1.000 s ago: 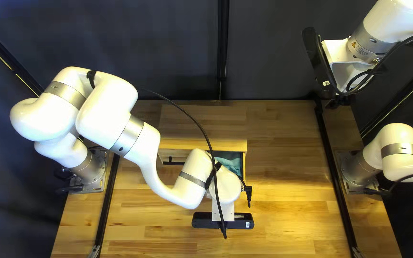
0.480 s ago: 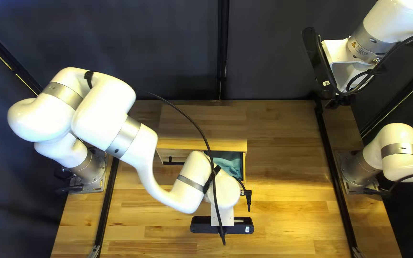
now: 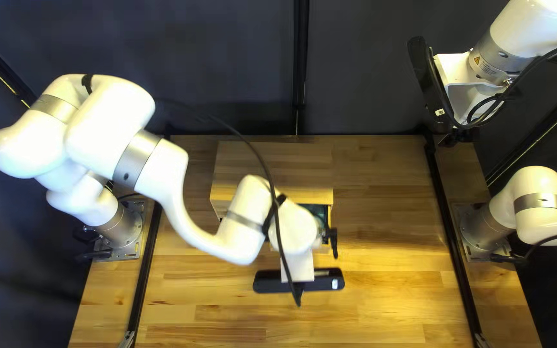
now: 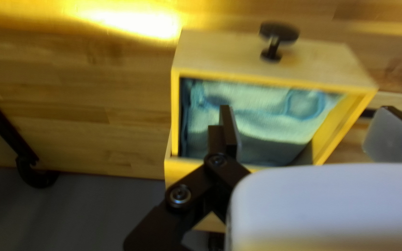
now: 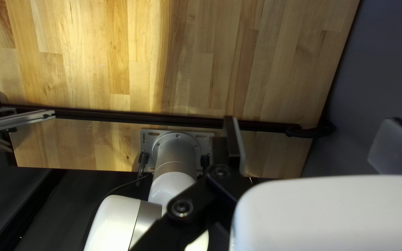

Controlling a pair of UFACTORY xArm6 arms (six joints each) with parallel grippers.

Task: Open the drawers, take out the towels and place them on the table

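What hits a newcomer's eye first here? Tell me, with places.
The big white left arm bends from the left edge of the table over a wooden cabinet at mid-table. In its wrist view, an open drawer with a black knob holds a crumpled pale blue towel.

Shift of the white jointed left arm [image 3: 162,179] toward the wooden table's [image 3: 394,290] far edge over the last second. Black camera bar [image 3: 298,282] at its wrist now nearer the open pale wooden drawer [image 4: 222,52]. Wrist now above that drawer, covering most of the teal folded towel [image 4: 267,115] seen from above; earlier largely exposed. Shoulder and elbow joints swung out toward the far left corner.
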